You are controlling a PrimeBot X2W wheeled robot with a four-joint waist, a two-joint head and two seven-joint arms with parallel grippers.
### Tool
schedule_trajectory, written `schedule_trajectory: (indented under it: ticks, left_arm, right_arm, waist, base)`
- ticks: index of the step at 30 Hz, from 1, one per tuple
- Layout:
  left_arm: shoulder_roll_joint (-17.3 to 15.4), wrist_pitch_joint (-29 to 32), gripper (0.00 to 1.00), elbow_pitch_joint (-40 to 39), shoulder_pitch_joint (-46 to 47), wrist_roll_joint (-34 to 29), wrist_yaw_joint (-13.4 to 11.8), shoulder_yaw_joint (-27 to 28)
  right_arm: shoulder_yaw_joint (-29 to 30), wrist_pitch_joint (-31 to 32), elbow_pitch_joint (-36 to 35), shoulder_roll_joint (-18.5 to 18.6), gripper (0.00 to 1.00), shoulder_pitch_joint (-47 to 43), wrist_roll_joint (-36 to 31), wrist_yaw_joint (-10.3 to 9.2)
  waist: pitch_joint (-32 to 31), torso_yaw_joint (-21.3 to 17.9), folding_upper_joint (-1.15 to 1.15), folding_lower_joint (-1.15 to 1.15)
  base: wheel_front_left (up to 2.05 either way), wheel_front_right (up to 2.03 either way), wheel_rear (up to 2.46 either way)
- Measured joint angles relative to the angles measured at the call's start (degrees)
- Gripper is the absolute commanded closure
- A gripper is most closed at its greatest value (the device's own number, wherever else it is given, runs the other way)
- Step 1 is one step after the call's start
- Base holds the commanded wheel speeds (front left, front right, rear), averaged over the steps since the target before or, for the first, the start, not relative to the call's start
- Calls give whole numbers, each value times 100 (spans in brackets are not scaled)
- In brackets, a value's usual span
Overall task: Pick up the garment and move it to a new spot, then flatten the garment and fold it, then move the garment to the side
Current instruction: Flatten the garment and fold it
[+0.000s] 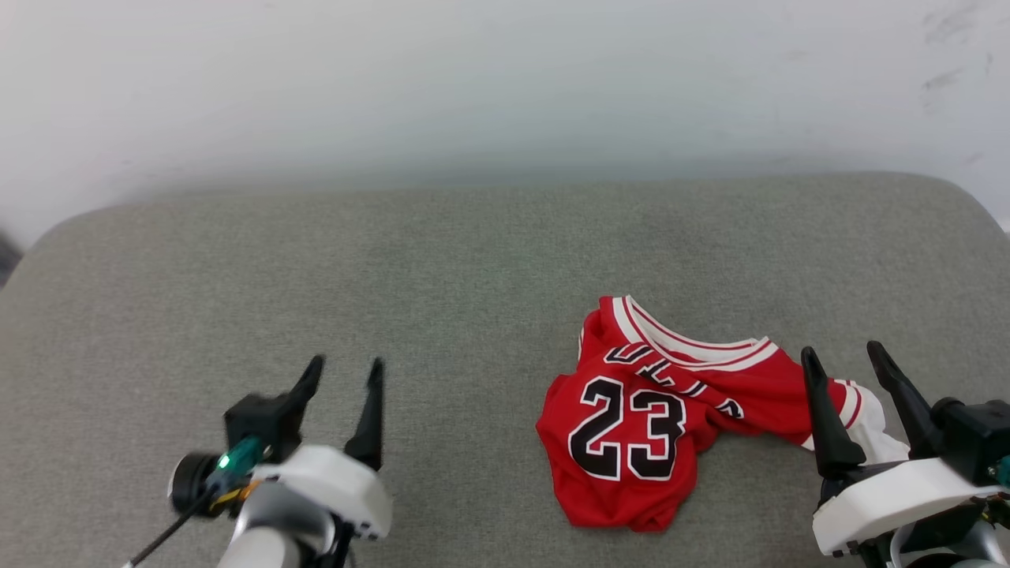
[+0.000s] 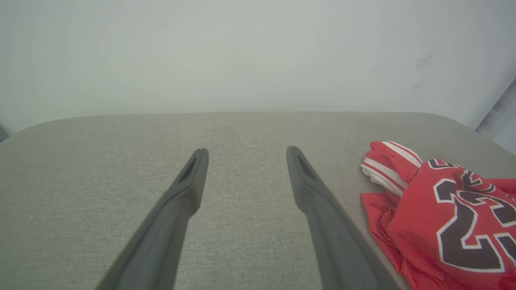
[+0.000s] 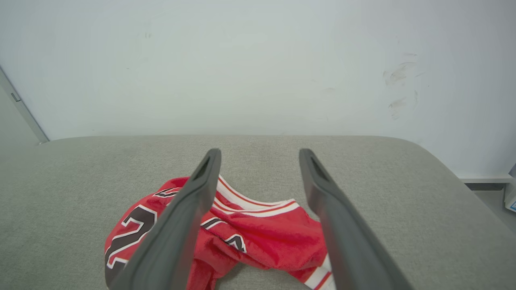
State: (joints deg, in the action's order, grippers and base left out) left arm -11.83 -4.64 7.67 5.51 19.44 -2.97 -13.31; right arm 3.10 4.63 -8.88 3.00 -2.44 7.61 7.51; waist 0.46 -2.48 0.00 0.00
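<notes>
Two grippers, left [image 1: 345, 371] and right [image 1: 844, 355], both spread, flank the crumpled jersey [image 1: 639, 418] on the cushion [image 1: 442, 276]

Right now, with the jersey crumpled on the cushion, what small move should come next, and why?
Probably bring the left pincer over to the jersey's left side. The jersey lies crumpled and ungrasped, both pincers are open, and the right one is at its sleeve end; the left pincer is over bare cushion.
</notes>
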Motion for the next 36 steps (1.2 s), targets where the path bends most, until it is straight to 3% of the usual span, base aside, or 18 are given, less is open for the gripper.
schedule_trajectory:
  ticks: [15, 23, 30, 31, 32, 33, 36]
  left_arm:
    - [379, 2269, 0, 899, 2069, 321, 833, -1111]
    - [151, 3546, 0, 1585, 2536, 549, 1007, -1816]
    - [-232, 4284, 0, 1585, 2970, 880, 1028, -2685]
    - [-282, 4317, 31, 1572, 3016, 939, 1028, -2777]
    - [-327, 4326, 75, 1557, 3044, 1002, 1028, -2853]
    - [-368, 4281, 100, 1548, 3066, 1021, 1029, -2903]
    - [-398, 4019, 100, 1586, 3074, 1076, 1049, -2907]
  right_arm:
    - [-40, -34, -300, -3, 0, 265, 210, 0]
    - [-54, -192, -80, -3, 0, 397, 458, 0]
    - [-78, -332, 147, -4, 0, 474, 632, -1]
    - [-82, -360, 175, -4, 0, 483, 633, 0]
    - [-92, -364, 205, -4, 0, 498, 649, 0]
    - [-96, -369, 230, -4, 0, 521, 659, 0]
    - [-87, -410, 298, -5, 0, 541, 703, 0]
  waist:
    - [796, -516, 0, 0]
    - [1318, -834, 0, 0]
    - [1545, -1037, 0, 0]
    - [1555, -1051, 0, 0]
    - [1562, -1064, 0, 0]
    - [1567, -1076, 0, 0]
    - [1543, -1073, 0, 0]
  base:
    - [0, 0, 0]
    - [0, 0, 0]
    - [0, 0, 0]
    - [0, 0, 0]
    - [0, 0, 0]
    - [0, 0, 0]
    - [0, 0, 0]
